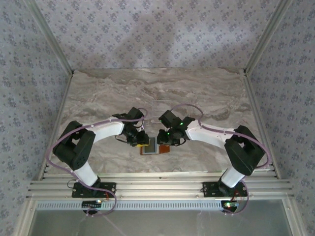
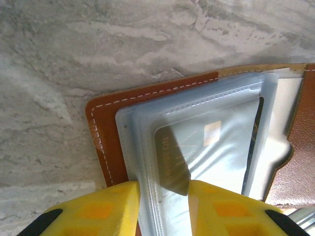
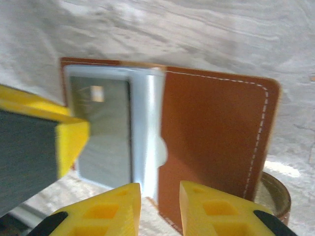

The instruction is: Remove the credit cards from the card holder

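Observation:
The card holder [image 1: 165, 149] lies open on the marble between both grippers, orange-brown leather [image 2: 106, 142] with clear sleeves inside. A dark credit card [image 2: 197, 147] with a chip sits inside the top sleeve [image 3: 106, 137]. My left gripper [image 2: 165, 206] is down on the holder's left edge [image 1: 141, 141], jaws a little apart, with the flat sleeve edge and the card's corner lying between them. My right gripper [image 3: 160, 206] hangs over the holder's near edge [image 1: 165, 141], its jaws apart astride the seam between sleeve and leather flap [image 3: 211, 142]. The left fingers [image 3: 74, 140] rest on the sleeve.
The marble table [image 1: 98, 98] stretches back to patterned walls on three sides. A faint clear rack [image 1: 157, 105] lies just behind the grippers. Metal rails [image 1: 157, 189] run along the near edge. A round brown tab [image 3: 273, 196] sticks out at the holder's corner.

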{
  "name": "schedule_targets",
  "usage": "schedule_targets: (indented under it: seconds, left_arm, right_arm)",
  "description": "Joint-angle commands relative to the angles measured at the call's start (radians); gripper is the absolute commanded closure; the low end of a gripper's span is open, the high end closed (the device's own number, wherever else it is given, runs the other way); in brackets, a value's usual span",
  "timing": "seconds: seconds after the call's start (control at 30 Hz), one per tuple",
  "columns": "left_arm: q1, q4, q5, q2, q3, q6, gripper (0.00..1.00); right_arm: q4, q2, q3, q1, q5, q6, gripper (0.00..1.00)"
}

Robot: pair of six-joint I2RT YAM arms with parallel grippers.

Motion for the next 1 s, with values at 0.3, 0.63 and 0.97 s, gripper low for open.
schedule_targets:
  seconds: [0.3, 0.63, 0.97]
  left_arm:
    - [0.005, -0.048, -0.025, 0.011, -0.016, 0.012, 0.68]
    - [0.010, -0.080, -0.025, -0.027, 0.053, 0.000, 0.68]
    - [0.049, -0.112, -0.057, -0.085, 0.039, -0.004, 0.67]
  right_arm:
    - [-0.050, 0.132, -0.021, -0.012, 0.087, -0.045, 0.80]
    - [-0.085, 0.051, 0.029, -0.008, 0.061, -0.053, 0.82]
    - [-0.065, 0.075, 0.102, 0.003, 0.004, -0.057, 0.81]
